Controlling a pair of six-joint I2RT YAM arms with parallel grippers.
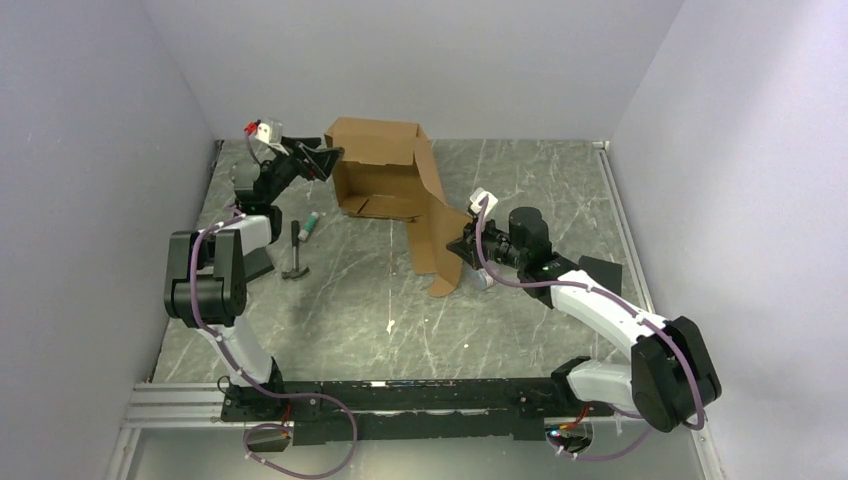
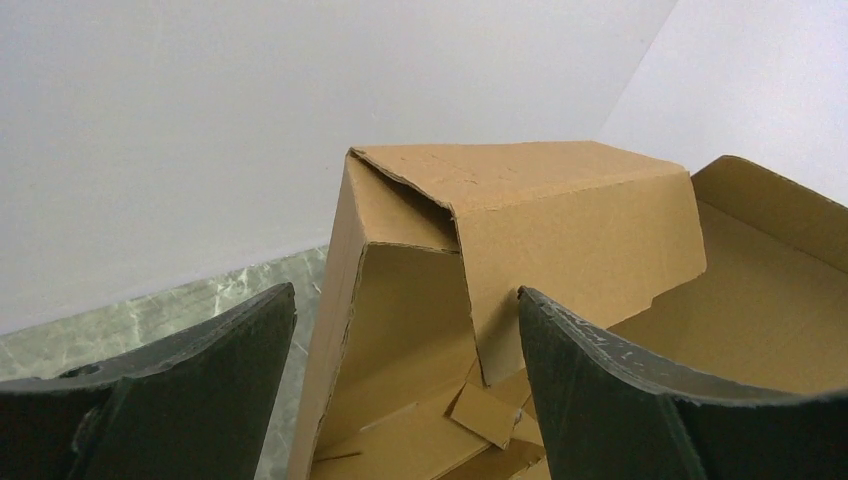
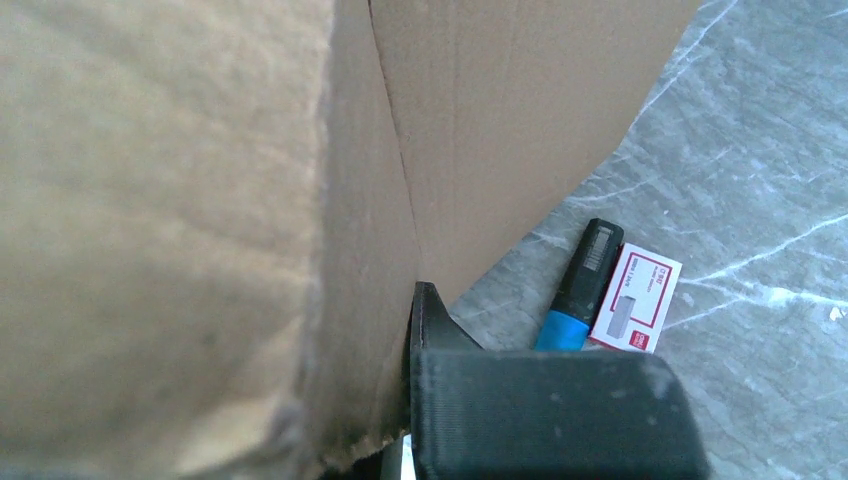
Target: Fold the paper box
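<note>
Cardboard paper box (image 1: 385, 165) in right pincer (image 1: 464, 244), left pincer (image 1: 330, 159) wide, seemingly clear

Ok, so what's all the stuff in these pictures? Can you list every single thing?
paper box: one, brown, far middle of the table, half folded, long flap hanging toward the right arm
hammer: one, dark, left of the box
green pen: one, green and white, just beyond the hammer
blue marker: one, black and blue, on the table beside the flap
small carton: one, white and red, right next to the marker
table: one, grey marbled
left gripper: one, black, open, at the box's left corner
right gripper: one, black, shut on the flap
</note>
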